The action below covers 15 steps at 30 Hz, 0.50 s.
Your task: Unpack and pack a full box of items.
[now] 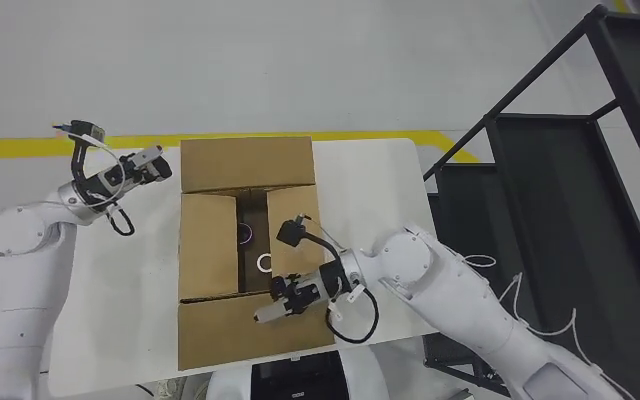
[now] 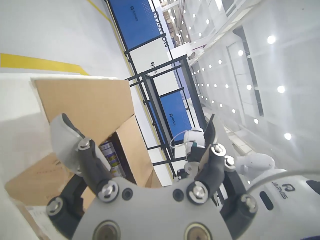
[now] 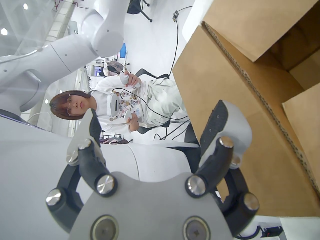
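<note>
**Layout.** The box [image 1: 245,165] stands mid-worktop [image 1: 370,180] with only the near and far flaps out. Items sit inside, so unpacking is judged barely begun. The left gripper [image 1: 152,163] is spread wide and empty, just beside the box's far left corner. The right gripper [image 1: 268,312] is likewise spread and empty, low over the near flap [image 1: 225,335] at the edge of the opening.

**Risks.** The left flap [image 1: 208,245] and right flap [image 1: 300,205] lean in over the opening, leaving a narrow slot. A gripper going down this wide could catch a flap edge. That would drag or tilt the box, which nothing holds. The right gripper, being close to the near flap, may also press it down.

**Views.** The top view gives the plan, a purple-topped can [image 1: 246,234] and what may be a white ring [image 1: 265,263] in the slot. The left wrist view adds the labelled side of a can [image 2: 110,154] deep inside, next to a box wall. The right wrist view adds a corrugated flap edge [image 3: 250,86] close beside one finger [image 3: 217,121].
</note>
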### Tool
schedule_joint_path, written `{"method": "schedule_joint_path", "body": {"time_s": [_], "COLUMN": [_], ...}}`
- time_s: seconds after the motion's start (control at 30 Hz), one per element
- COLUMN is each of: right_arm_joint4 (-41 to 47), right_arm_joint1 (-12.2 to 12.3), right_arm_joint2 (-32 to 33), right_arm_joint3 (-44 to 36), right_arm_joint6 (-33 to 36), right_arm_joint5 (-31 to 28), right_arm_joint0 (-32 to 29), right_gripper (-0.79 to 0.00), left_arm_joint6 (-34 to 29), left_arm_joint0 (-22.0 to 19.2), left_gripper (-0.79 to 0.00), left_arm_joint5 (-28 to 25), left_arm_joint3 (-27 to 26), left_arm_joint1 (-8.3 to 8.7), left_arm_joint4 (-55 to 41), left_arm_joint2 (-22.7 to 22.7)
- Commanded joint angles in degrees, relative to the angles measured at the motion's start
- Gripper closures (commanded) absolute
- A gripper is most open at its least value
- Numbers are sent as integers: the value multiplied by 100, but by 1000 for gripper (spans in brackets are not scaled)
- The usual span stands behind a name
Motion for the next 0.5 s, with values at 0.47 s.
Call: {"method": "schedule_joint_path", "body": {"time_s": [0.47], "right_arm_joint4": [-405], "right_arm_joint1": [-764], "right_arm_joint2": [-1378], "right_arm_joint3": [1827], "right_arm_joint6": [-1537], "right_arm_joint5": [805], "right_arm_joint0": [1620], "right_gripper": [-785], "left_arm_joint6": [-1154], "left_arm_joint0": [1583], "left_gripper": [-785], "left_arm_joint5": [284], "left_arm_joint3": [-87], "left_arm_joint1": [258], "left_arm_joint4": [-612], "left_arm_joint2": [-1047]}}
